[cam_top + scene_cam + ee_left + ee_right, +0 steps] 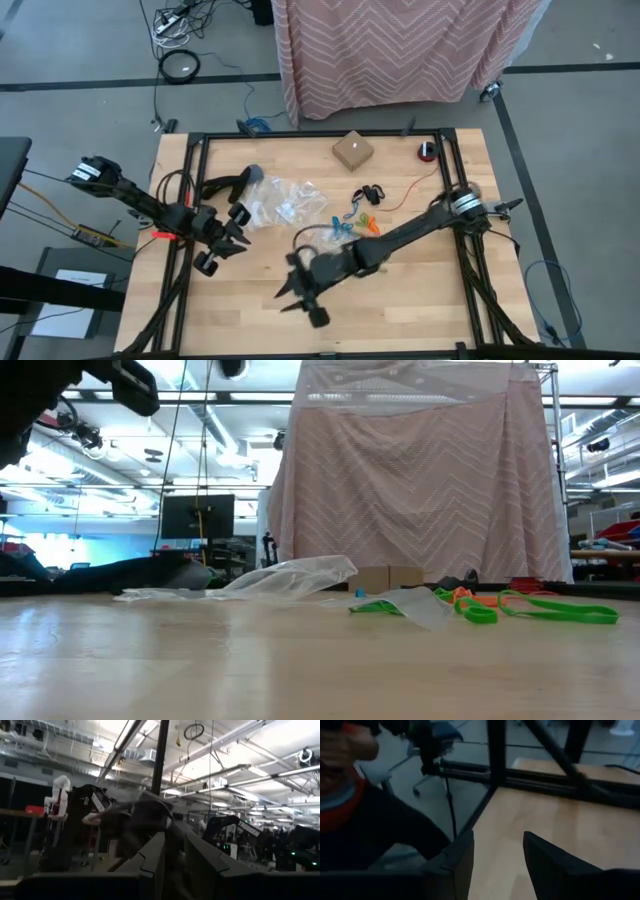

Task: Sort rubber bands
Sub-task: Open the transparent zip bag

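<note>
**Both arms raised over the table, bands lying free**

The wooden table [400, 290] carries clear plastic bags [285, 200], a small cardboard box [352, 150] and the rubber bands [358, 220], loose beside the bags. Right gripper [298, 292] hangs with fingers parted, empty, near the front. Left gripper [228, 243]: empty.

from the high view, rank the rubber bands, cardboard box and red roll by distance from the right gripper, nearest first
From the right gripper, low centre:
1. rubber bands, loose pile at mid-table.
2. cardboard box, near the far edge.
3. red roll, far edge, toward the right side.
</note>
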